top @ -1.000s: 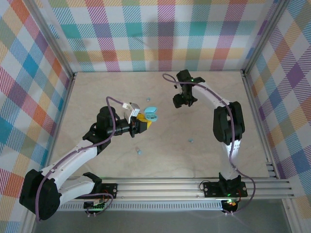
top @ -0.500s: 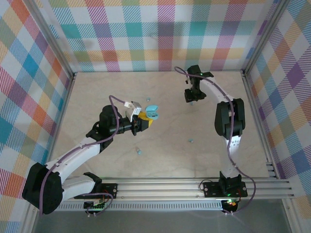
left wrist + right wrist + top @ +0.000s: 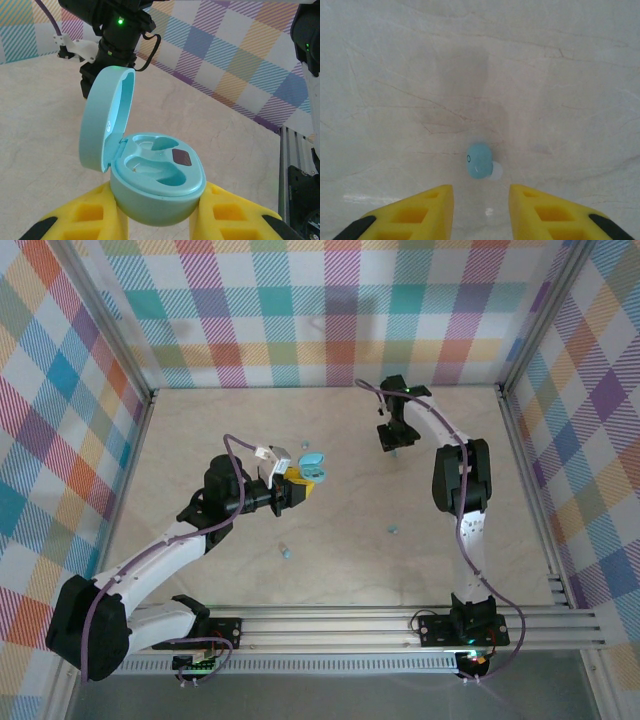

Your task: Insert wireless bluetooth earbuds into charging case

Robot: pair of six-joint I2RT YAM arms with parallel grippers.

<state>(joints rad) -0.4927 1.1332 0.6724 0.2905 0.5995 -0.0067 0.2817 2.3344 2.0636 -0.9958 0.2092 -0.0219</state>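
Observation:
The light blue charging case (image 3: pixel 157 177) has its lid (image 3: pixel 105 120) swung up, and both of its wells show bare. My left gripper (image 3: pixel 160 202) is shut on the case's body, holding it well above the table left of centre (image 3: pixel 313 468). One pale blue earbud (image 3: pixel 480 161) lies on the table just beyond the tips of my right gripper (image 3: pixel 481 192), which is open with nothing between its fingers. That gripper (image 3: pixel 392 438) points down right of centre, toward the back of the table. Two more earbuds (image 3: pixel 392 530) (image 3: pixel 287 552) lie nearer the front.
Plaid walls (image 3: pixel 330 330) close in the beige marble table (image 3: pixel 200 430) at the back and both sides. Aluminium rails (image 3: pixel 350 625) run along the front edge and the right side. The right arm's wrist (image 3: pixel 117 30) stands behind the case in the left wrist view.
My right gripper has moved right and farther back, down over the earbud, and its jaws have narrowed. The left gripper with the case has shifted slightly.

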